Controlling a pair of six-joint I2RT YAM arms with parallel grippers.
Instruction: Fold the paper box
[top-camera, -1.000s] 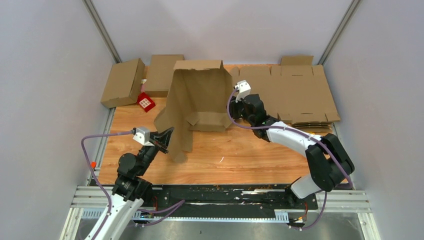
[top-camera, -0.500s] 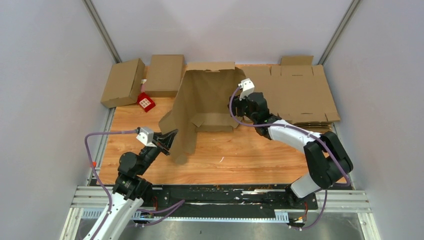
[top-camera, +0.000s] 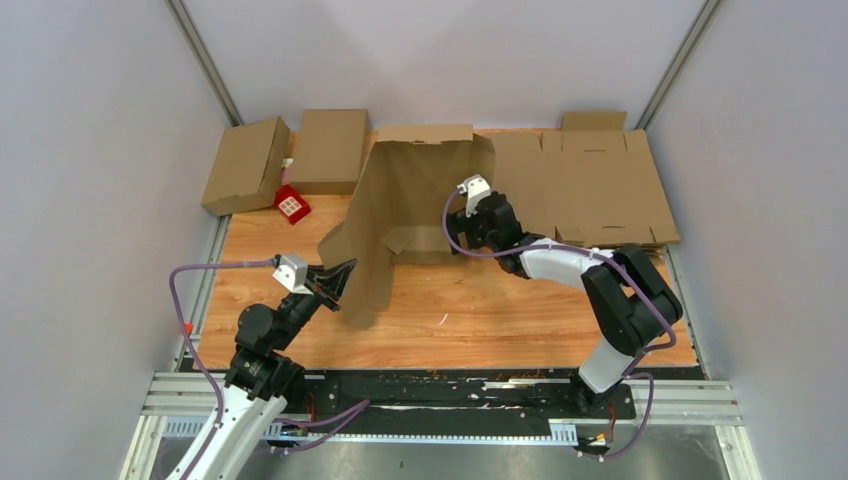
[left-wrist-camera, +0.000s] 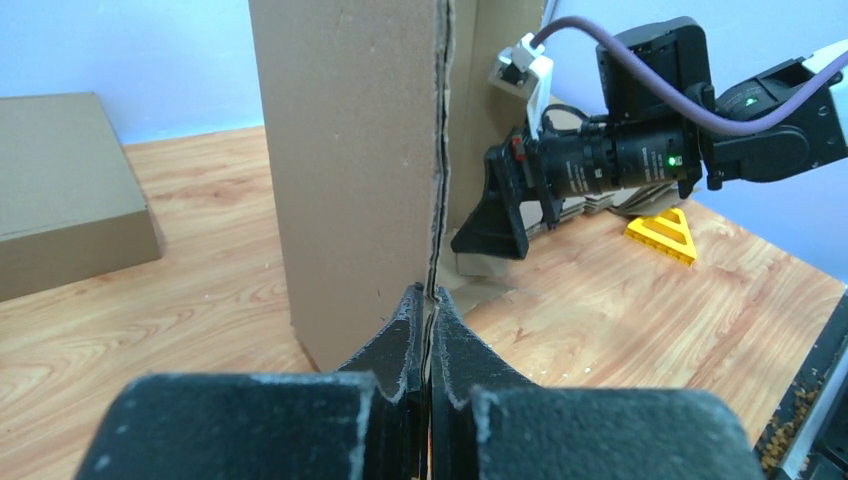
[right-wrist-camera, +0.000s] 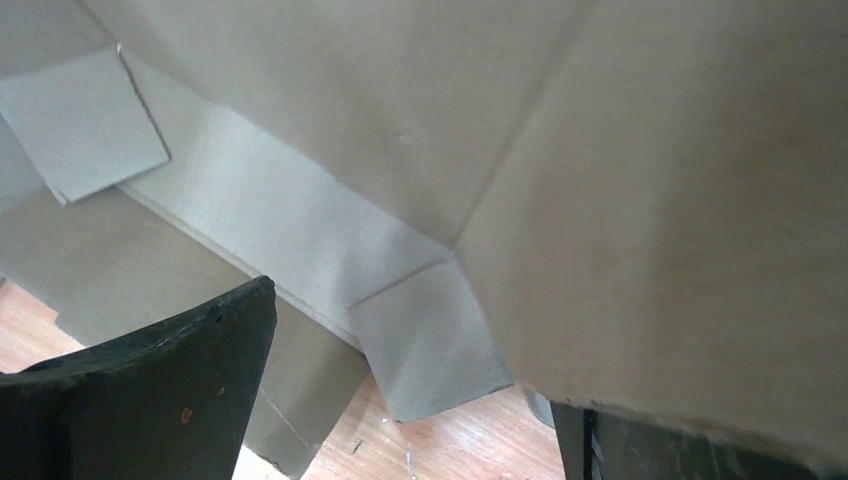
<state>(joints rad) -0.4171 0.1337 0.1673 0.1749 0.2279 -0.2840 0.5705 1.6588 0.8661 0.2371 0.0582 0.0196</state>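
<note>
The paper box (top-camera: 415, 200) is a brown cardboard blank that stands half opened on the wooden table, its tall walls upright and small flaps loose at the bottom. My left gripper (top-camera: 338, 277) is shut on the edge of its near left panel; in the left wrist view the fingertips (left-wrist-camera: 428, 300) pinch the thin cardboard edge (left-wrist-camera: 437, 150). My right gripper (top-camera: 468, 232) is open at the box's right wall. In the right wrist view its fingers (right-wrist-camera: 170, 370) stand wide apart, the inner cardboard surface (right-wrist-camera: 400, 120) fills the frame, and the right finger is partly covered by a panel.
Two folded cardboard boxes (top-camera: 245, 165) (top-camera: 328, 150) and a small red object (top-camera: 291, 206) lie at the back left. A stack of flat cardboard blanks (top-camera: 600, 190) covers the back right. A yellow triangular piece (left-wrist-camera: 665, 235) lies beyond the right arm.
My right gripper has opened, let go of the box's right wall and dropped lower and nearer. The box's top swung to the right. The left gripper kept its hold.
</note>
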